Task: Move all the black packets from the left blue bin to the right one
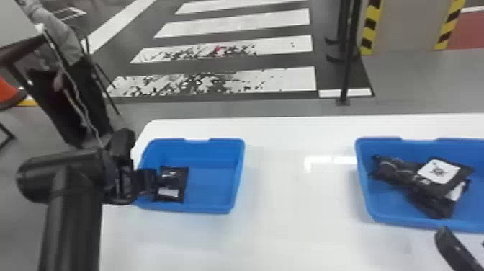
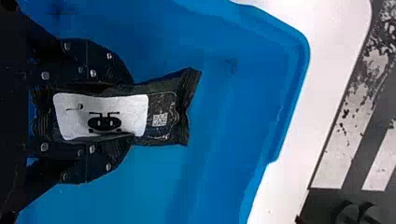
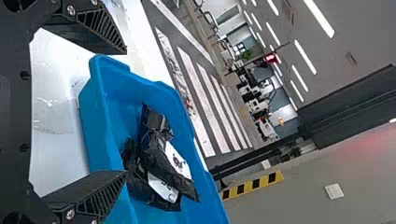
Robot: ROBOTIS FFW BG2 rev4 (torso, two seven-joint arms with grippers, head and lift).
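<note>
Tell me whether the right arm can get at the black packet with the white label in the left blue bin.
Probably not: the left gripper has the packet between its fingers, and the open right gripper is over by the right blue plastic bin.

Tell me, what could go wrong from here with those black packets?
The packet in the left gripper pokes out past the fingertips, so it might twist or slip. It is down inside the left bin, so it could catch the rim coming out. Other packets in the right bin lie heaped, so it may slide off.
</note>
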